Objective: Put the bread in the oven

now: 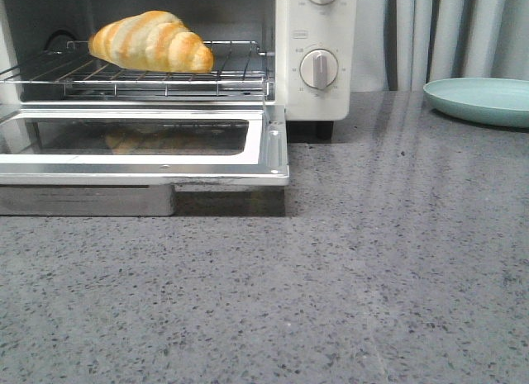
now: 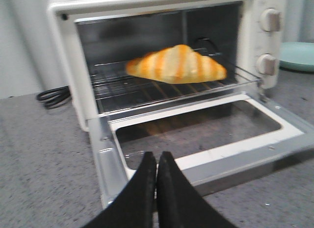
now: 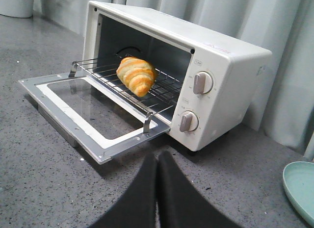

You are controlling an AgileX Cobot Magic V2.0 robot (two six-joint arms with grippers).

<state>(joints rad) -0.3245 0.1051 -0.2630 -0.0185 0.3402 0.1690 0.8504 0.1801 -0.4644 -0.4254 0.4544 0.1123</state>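
Bread (image 2: 175, 65) on oven (image 3: 230, 76) rack, beyond and well apart from both pincers, left (image 2: 156, 162) and right (image 3: 157, 162), each pressed together, empty.

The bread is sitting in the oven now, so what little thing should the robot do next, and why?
Probably swing the door up to shut it. The bread already lies on the wire rack inside the oven, while the door hangs wide open and flat. The left end effector, closed and empty, sits just in front of the door's edge, so it looks best placed to lift it.
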